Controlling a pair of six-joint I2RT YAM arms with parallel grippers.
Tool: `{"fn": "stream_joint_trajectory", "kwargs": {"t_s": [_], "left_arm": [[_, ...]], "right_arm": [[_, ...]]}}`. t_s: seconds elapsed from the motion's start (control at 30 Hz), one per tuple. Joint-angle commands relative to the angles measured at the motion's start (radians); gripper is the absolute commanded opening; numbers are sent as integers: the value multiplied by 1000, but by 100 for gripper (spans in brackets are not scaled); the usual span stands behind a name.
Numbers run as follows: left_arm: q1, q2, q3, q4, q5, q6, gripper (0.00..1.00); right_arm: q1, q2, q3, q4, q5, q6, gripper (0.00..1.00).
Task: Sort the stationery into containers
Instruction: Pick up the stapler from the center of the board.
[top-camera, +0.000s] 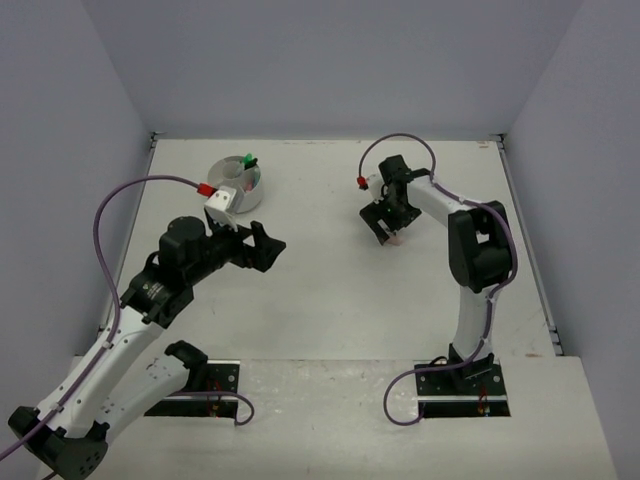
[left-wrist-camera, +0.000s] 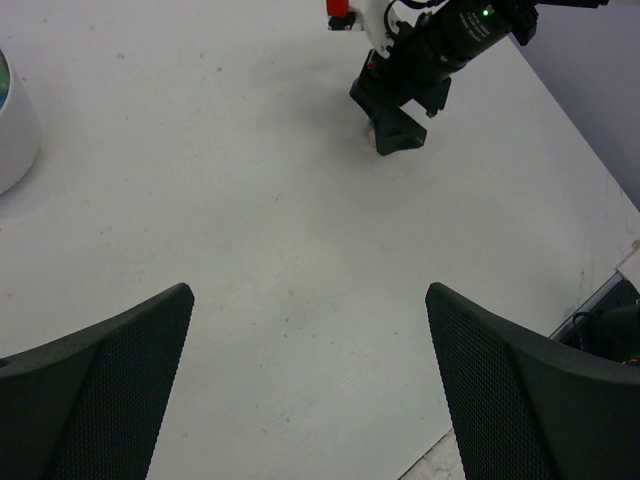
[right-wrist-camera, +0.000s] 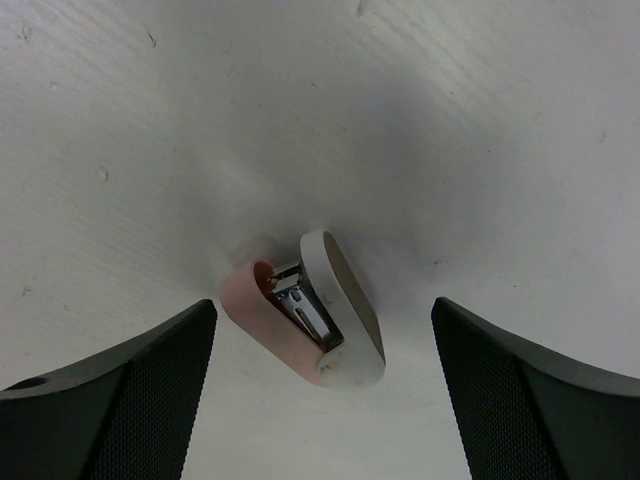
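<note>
A small pink and white stapler (right-wrist-camera: 310, 315) with a metal inside lies on the white table. My right gripper (right-wrist-camera: 323, 303) hangs straight over it, open, one finger on each side and neither touching. From above, this gripper (top-camera: 385, 232) sits right of centre, with a pinkish bit of the stapler (top-camera: 397, 240) showing below it. The round white container (top-camera: 243, 183) stands at the back left, with a green and black-capped item (top-camera: 247, 160) sticking out. My left gripper (top-camera: 265, 245) hovers open just in front of the tub, holding nothing; its wrist view shows bare table between the fingers (left-wrist-camera: 150, 340).
The left wrist view catches the tub's white wall (left-wrist-camera: 12, 140) at its left edge and the right gripper (left-wrist-camera: 395, 135) ahead. The table's front edge (left-wrist-camera: 600, 290) runs near the left gripper's right finger. Purple cables loop over both arms.
</note>
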Motion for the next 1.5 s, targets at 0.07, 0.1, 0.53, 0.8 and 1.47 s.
{"fn": "stream_joint_trajectory", "kwargs": {"t_s": [0.07, 0.1, 0.53, 0.8, 1.47], "left_arm": [[3, -11, -11, -6, -3, 30, 100], [3, -11, -15, -2, -5, 28, 100], [3, 15, -143, 202, -67, -177, 100], [3, 72, -363, 836, 170, -500, 100], [-5, 198, -356, 931, 293, -489, 55]], "right_arm": [[-2, 58, 114, -119, -80, -10, 67], [-1, 64, 122, -128, -80, 4, 58], [99, -307, -224, 190, -175, 287, 0], [483, -728, -607, 885, -44, 563, 0], [675, -799, -634, 1042, 35, 624, 0]]}}
